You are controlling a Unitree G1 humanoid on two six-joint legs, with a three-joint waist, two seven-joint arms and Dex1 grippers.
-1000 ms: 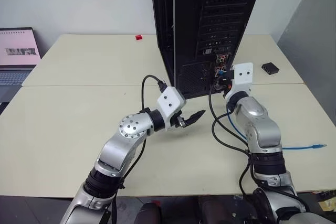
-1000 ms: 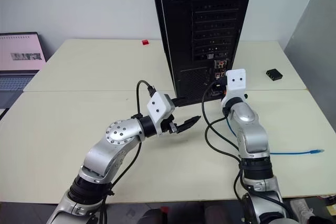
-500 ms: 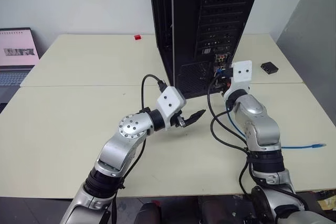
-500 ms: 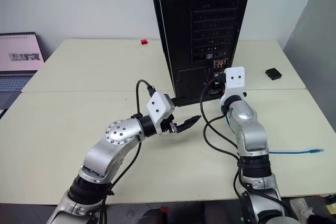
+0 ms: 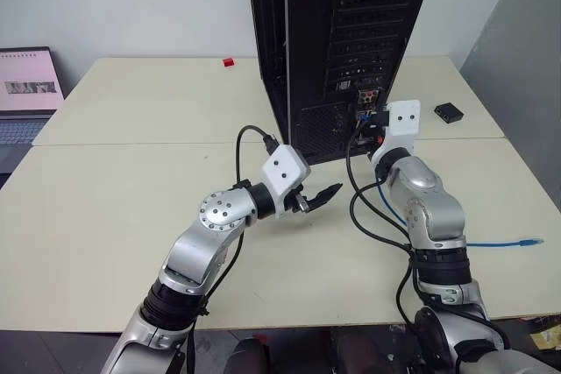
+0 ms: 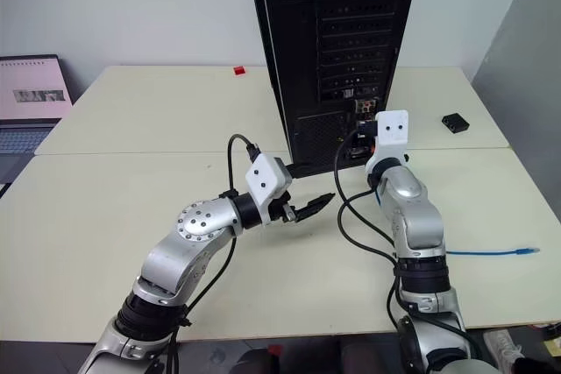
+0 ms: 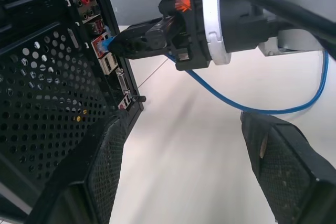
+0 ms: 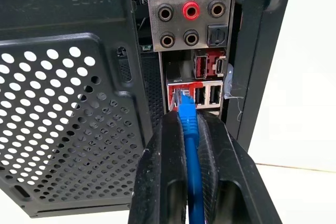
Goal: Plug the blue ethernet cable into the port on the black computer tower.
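The black computer tower (image 5: 351,41) stands upright at the middle back of the table, its rear panel facing me. My right gripper (image 8: 187,127) is shut on the blue ethernet cable (image 8: 190,150) just behind its plug (image 8: 183,101). The plug's tip is at the mouth of the port (image 8: 180,93), below the round audio jacks; I cannot tell how deep it sits. The rest of the cable trails over the table to a free plug (image 5: 529,241) at the right. My left gripper (image 5: 326,194) hovers open and empty just left of the connector cluster, its fingers (image 7: 107,156) wide apart.
Black robot wires (image 5: 366,216) loop over the table beside the right arm. A small flat black box (image 5: 450,112) lies at the back right, a small red block (image 5: 230,62) at the back. A laptop (image 5: 31,94) sits at the far left.
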